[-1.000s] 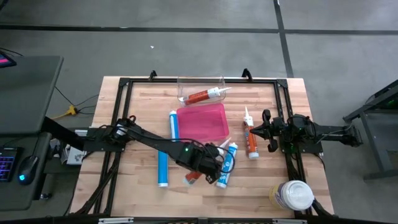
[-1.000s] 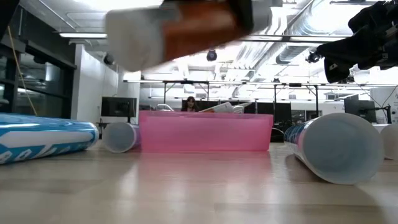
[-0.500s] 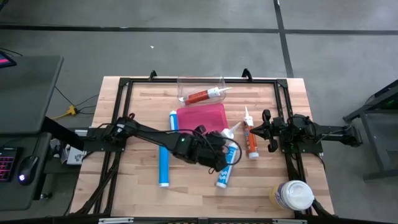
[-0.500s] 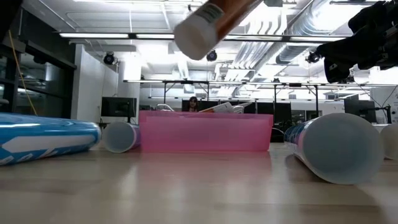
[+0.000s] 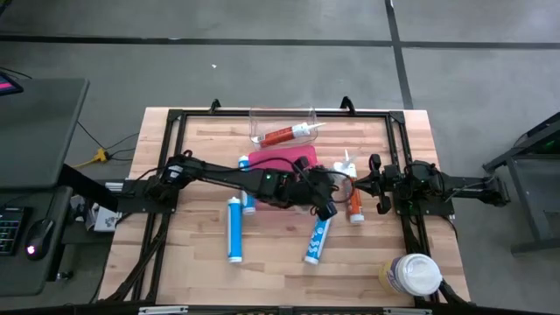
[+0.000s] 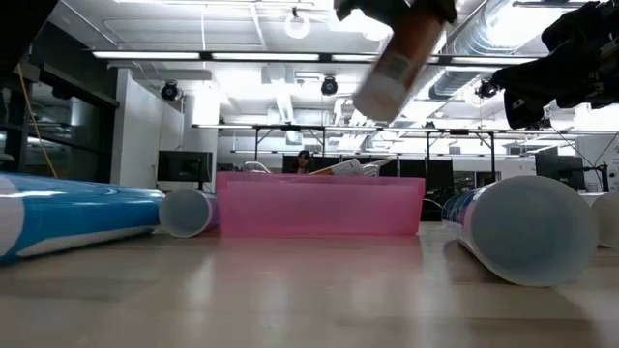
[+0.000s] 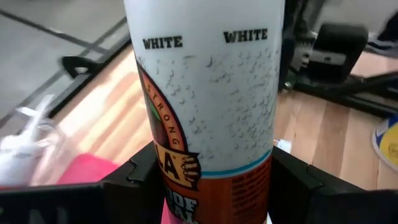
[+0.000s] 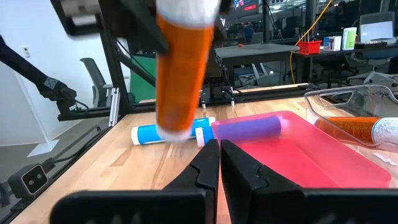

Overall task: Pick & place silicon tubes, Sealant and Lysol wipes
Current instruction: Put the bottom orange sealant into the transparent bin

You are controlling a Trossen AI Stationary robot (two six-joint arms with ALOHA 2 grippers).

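Sealant cartridges number six; Lysol wipes (image 5: 411, 275), one, stand well to the right of the left gripper (image 5: 322, 194), which clasps an orange-and-white cartridge (image 7: 205, 106) aloft above the pink tray (image 5: 282, 161). Right gripper (image 5: 360, 184) is clenched, empty.

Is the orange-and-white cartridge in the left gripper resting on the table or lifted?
Lifted. The left gripper holds the orange-and-white cartridge clear above the pink tray in the low view, tilted, nothing beneath it.

Left tool (image 5: 325, 194) raised mid-table, clamped; right tool (image 5: 367, 184) closed at right edge.
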